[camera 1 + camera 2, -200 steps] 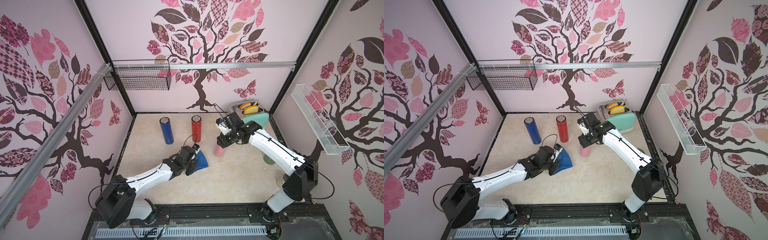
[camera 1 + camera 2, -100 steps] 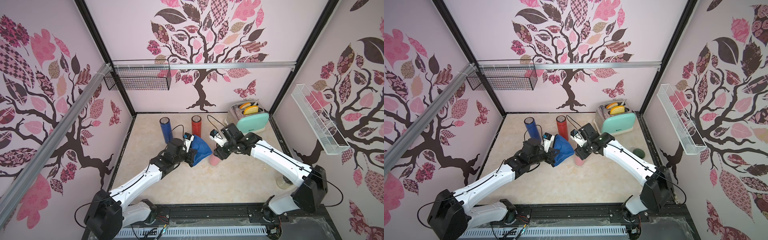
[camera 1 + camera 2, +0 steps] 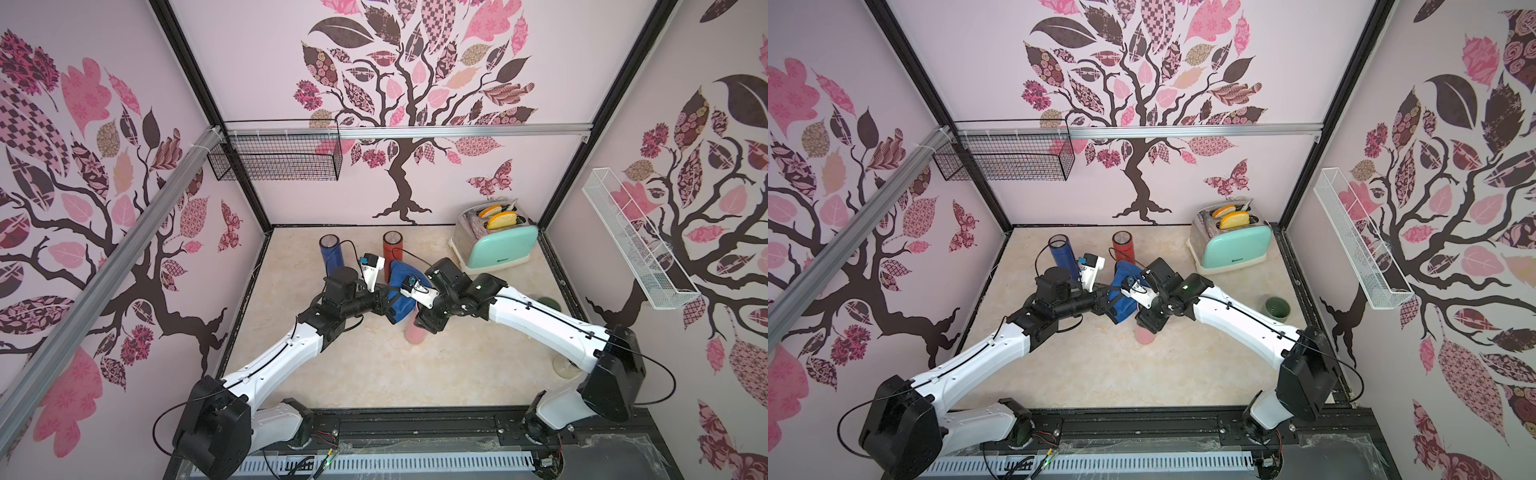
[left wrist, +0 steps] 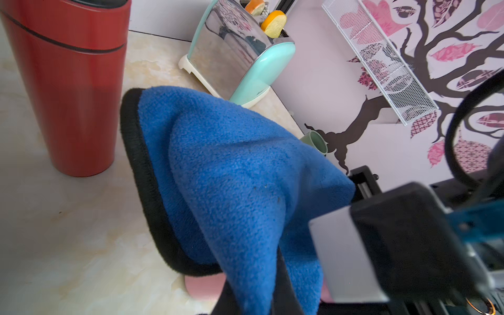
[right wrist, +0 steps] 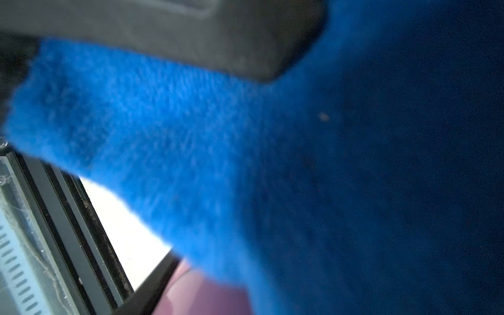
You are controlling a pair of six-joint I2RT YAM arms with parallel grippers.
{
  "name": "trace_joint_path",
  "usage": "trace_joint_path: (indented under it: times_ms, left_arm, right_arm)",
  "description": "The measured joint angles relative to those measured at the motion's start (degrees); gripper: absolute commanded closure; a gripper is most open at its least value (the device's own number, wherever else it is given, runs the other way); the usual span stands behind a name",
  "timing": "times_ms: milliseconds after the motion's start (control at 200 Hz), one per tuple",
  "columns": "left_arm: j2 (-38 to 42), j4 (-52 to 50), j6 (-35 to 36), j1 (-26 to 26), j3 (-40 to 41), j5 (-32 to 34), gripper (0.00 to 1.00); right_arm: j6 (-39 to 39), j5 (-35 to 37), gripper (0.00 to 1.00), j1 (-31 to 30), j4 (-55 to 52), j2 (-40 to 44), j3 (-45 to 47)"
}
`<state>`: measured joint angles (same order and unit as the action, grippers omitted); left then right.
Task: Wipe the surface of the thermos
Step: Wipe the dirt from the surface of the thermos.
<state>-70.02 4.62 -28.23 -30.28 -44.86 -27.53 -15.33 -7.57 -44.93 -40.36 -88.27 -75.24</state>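
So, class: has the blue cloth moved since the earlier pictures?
Yes. The blue cloth has moved back toward the red thermos, which stands fixed, and now overlaps the pink thermos.

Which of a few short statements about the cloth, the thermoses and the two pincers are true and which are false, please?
1. The left pincer is shut on the blue cloth. True.
2. The right pincer grips the red thermos. False: it grips the pink thermos; the red one stands free near the back wall.
3. The blue thermos lies on its side. False: it stands upright beside the red one.
4. The toaster has bread slices in its slots. True.
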Motion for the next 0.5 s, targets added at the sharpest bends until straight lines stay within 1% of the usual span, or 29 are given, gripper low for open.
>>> trace_joint_path:
  times_ms: [240, 500]
  left_arm:
    - [0.0, 6.6, -5.9, 0.1, 4.6, -1.3, 1.00]
    - [-1.2, 15.6, -10.8, 0.2, 11.3, -0.2, 1.00]
  right_arm:
    - [0.1, 0.3, 1.00, 0.0, -1.2, -4.4, -4.7]
    - [0.6, 0.2, 1.00, 0.0, -2.8, -7.3, -8.2]
